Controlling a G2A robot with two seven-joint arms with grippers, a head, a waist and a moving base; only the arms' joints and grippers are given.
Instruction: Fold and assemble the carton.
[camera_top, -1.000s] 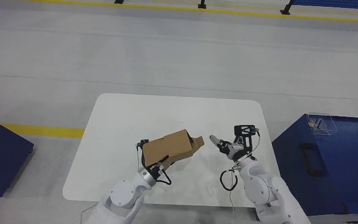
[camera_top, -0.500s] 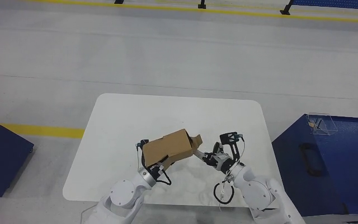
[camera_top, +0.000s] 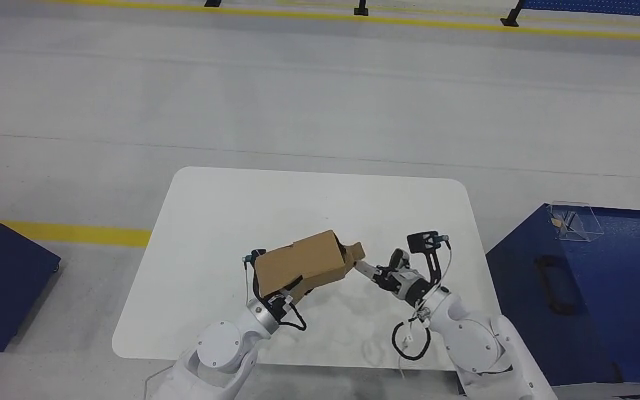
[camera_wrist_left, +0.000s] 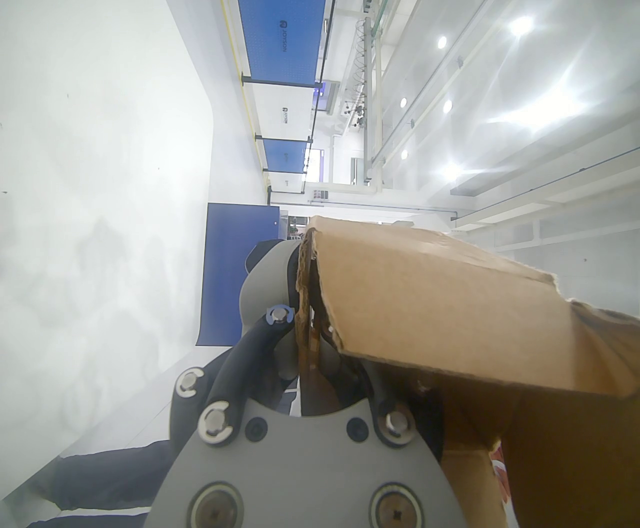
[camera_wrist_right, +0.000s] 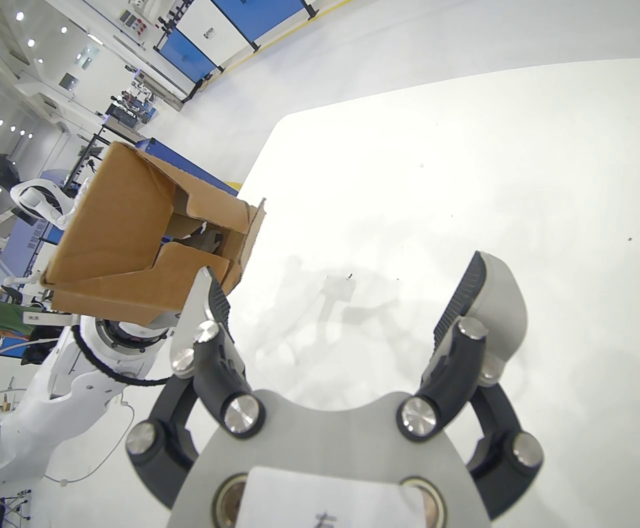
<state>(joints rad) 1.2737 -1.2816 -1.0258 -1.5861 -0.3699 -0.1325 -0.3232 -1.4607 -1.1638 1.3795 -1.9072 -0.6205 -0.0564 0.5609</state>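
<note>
A brown carton (camera_top: 305, 262) is held tilted above the white table (camera_top: 250, 200), and my left gripper (camera_top: 283, 293) is shut on its lower wall from underneath. In the left wrist view the carton (camera_wrist_left: 440, 320) covers much of that gripper's right finger, with a cardboard edge running between the fingers. The carton's open end (camera_wrist_right: 200, 235), its flaps partly folded in, faces my right gripper (camera_wrist_right: 345, 295). That gripper (camera_top: 385, 275) is open, and one fingertip (camera_wrist_right: 212, 292) sits against the lower flap.
A blue cabinet (camera_top: 570, 290) carrying a clear holder stands beside the table's right edge. Another blue unit (camera_top: 20, 280) is off the left side. The table's rounded front edge runs close under both arms.
My right gripper has moved left toward the carton's open end and now sits against its flap. The left arm and the carton have stayed in place.
</note>
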